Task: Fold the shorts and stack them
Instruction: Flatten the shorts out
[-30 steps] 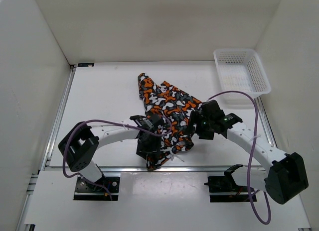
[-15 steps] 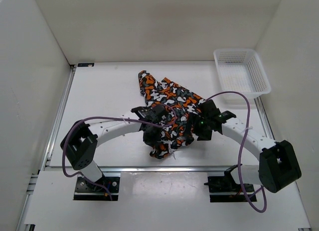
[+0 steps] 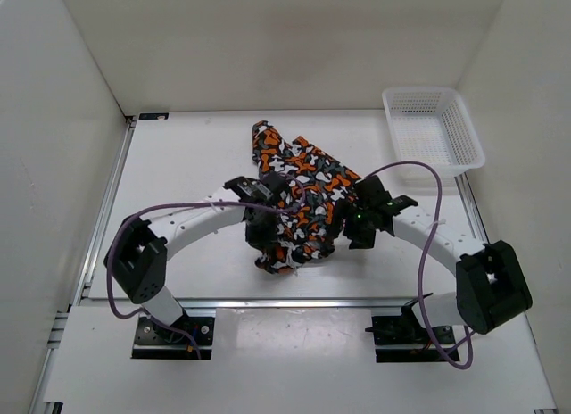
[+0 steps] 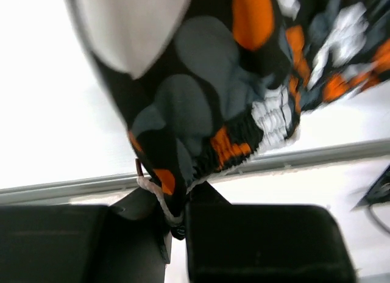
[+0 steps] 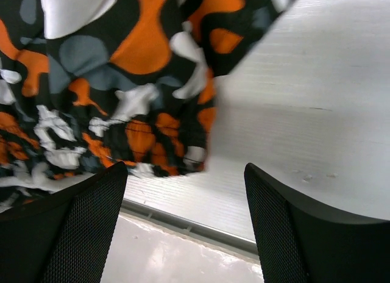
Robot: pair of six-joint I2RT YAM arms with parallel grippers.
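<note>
Shorts (image 3: pixel 303 171) lie bunched, waistband (image 4: pixel 244 136) pinched in left jaws, right jaws spread just beside them.

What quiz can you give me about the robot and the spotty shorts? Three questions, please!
1. True or false: the shorts lie inside the basket.
2. Which gripper pinches the shorts? A) left B) right C) both
3. Fill in: the basket stands at the table's far ___ corner.

Key:
1. False.
2. A. The left gripper is shut on the shorts, and the right gripper is open.
3. Right.
</note>
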